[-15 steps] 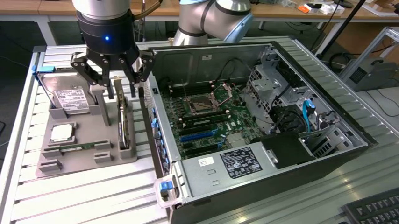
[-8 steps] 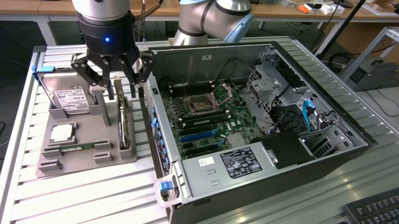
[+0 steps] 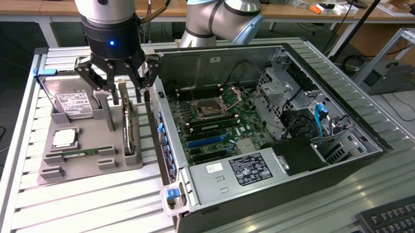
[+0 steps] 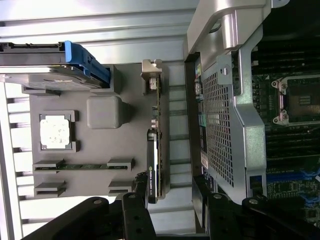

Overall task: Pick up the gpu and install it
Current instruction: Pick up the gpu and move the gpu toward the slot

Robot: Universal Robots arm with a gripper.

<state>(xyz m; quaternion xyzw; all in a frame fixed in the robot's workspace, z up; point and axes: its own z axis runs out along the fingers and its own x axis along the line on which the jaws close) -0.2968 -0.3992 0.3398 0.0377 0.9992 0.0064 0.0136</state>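
The gpu stands on its long edge in a slot of the grey holder tray, just to the exterior view's left of the open computer case. It is a thin green board with a black cooler, and its silver bracket is at one end. My gripper hangs directly over the card's nearer part, open, with dark fingers on either side of its top edge and not touching it. In the wrist view the gpu runs lengthwise ahead of the gripper.
The tray also holds a silver hard drive with a blue clip, a square processor and a memory stick. The case wall rises close beside the card. The motherboard lies inside, with a power supply at the near end.
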